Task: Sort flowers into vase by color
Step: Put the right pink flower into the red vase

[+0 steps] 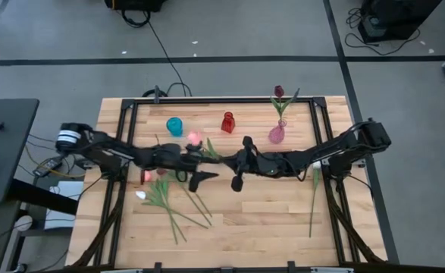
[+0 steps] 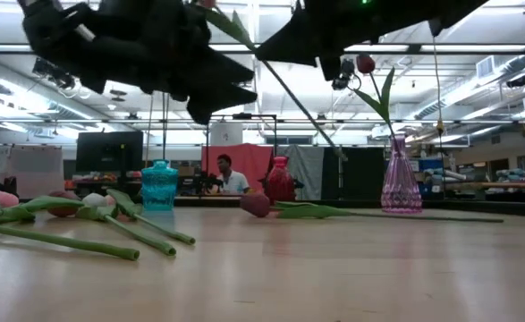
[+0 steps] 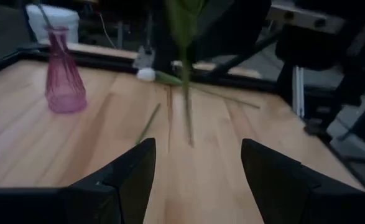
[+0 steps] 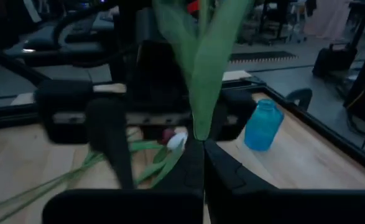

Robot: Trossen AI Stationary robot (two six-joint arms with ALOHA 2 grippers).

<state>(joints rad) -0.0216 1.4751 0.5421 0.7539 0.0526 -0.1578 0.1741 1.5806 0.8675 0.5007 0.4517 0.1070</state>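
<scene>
My right gripper (image 1: 239, 161) is over the middle of the table, shut on a pink tulip (image 1: 195, 139) held in the air. In the low view its stem (image 2: 284, 85) slants down to a free end. My left gripper (image 3: 198, 180) is open just left of it and faces the hanging stem (image 3: 186, 93) without touching it. Several tulips (image 1: 169, 201) lie flat in a loose pile on the near left of the table. A maroon tulip (image 1: 279, 92) stands in the pink vase (image 1: 277, 134). The blue vase (image 1: 175, 126) and the red vase (image 1: 227, 121) stand on the far side. My right gripper pinches the pink tulip between its two fingers at the base of the leaves (image 4: 199, 127), where they narrow to the stem. The fingers come level from the table's right. The flower is lifted clear and tilted, head up toward the far left, stem end hanging free.
One more tulip (image 1: 313, 199) lies flat on the right of the table, beside the right arm. A black frame (image 1: 207, 100) runs round the tabletop. The two grippers are close together at mid-table. A person (image 2: 229, 177) sits in the room beyond the far edge.
</scene>
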